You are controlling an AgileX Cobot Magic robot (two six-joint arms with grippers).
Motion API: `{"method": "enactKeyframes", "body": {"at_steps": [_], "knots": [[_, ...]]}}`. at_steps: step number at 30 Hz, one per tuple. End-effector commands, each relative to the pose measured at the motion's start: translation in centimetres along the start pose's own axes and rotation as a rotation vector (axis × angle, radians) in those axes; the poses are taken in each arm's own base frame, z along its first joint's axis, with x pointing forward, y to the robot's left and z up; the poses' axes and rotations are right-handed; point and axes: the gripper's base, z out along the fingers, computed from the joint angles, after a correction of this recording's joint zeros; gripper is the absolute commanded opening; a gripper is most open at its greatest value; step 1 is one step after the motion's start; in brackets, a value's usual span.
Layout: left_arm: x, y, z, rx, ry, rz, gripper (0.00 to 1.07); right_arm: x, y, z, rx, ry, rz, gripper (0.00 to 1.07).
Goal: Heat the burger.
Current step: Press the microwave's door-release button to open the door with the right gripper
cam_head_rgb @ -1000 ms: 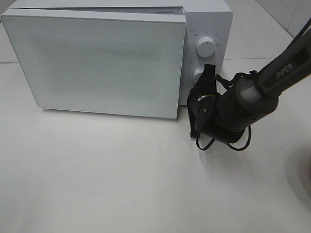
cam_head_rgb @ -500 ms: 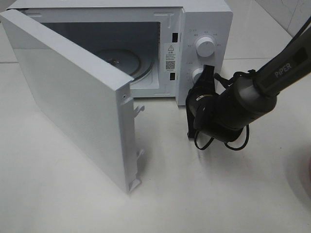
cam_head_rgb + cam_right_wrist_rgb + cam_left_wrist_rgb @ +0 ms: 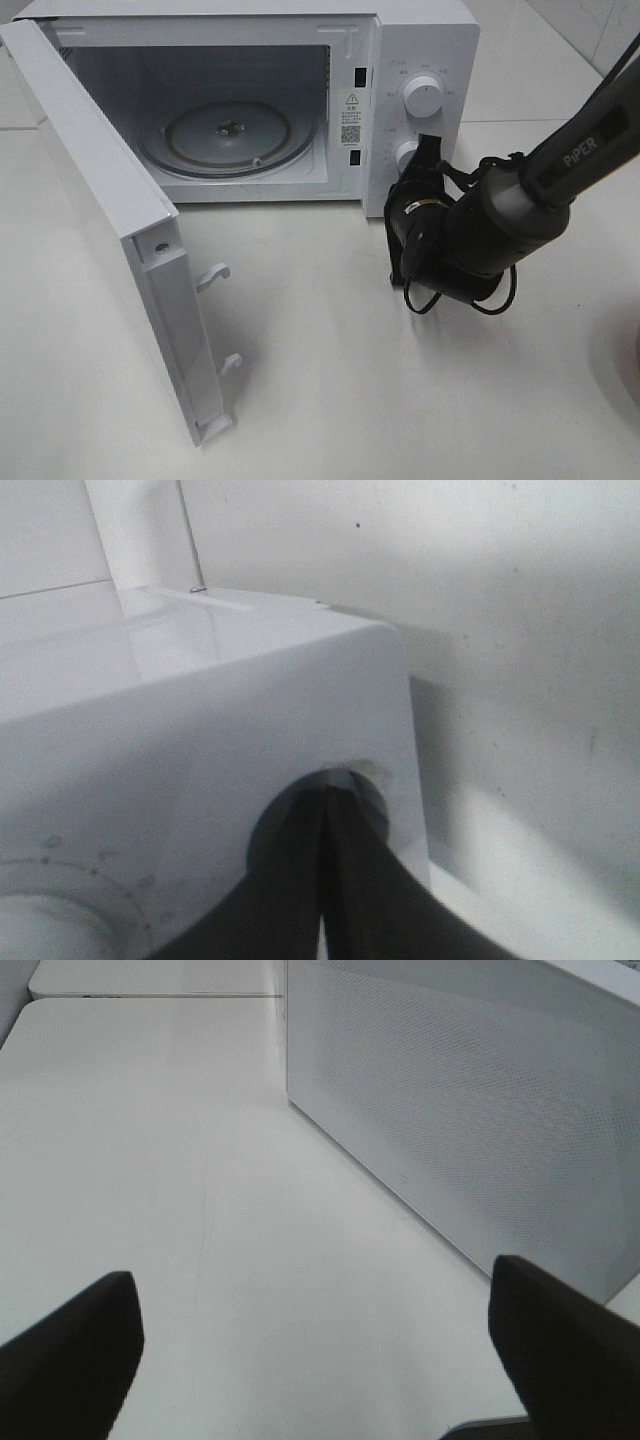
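White microwave door point(image 3: 110, 230) noted wide open, jutting toward the table's point(image 3: 400, 400) front left; liable to be struck by a swinging arm, shoving the microwave point(image 3: 430, 40). Burger visible in no view. Right gripper point(image 3: 428, 150) fully closed, empty, tips pressed at the lower control point(image 3: 405, 153). Left gripper point(image 3: 315, 1360) spread wide, gripping nothing, near the door's outer face.

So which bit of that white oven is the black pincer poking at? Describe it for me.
Find the white microwave with its door swung open. On the panel right of the cavity sit two round white controls. It is the lower control, half hidden behind the shut right pincer; the upper knob stands clear.
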Motion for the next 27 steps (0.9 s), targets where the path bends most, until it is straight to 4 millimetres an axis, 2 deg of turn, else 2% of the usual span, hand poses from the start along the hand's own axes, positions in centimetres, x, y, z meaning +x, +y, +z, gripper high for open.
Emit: {"method": "enactKeyframes", "body": {"at_steps": [1,15,23,27], "knots": [[0.1,-0.1,-0.1,0.008,-0.026,0.003,0.86,1.0,2.4,-0.5,-0.120,0.069,-0.035,0.00],[0.1,-0.1,-0.1,0.008,-0.026,0.003,0.86,0.4,1.4,-1.9,0.031,0.097,-0.086,0.00],[0.1,-0.1,-0.1,0.008,-0.026,0.003,0.86,-0.2,1.3,-3.4,0.097,0.120,-0.174,0.00],[0.1,-0.1,-0.1,0.008,-0.026,0.003,0.86,-0.9,1.0,-4.7,0.159,0.143,-0.257,0.01]]}}
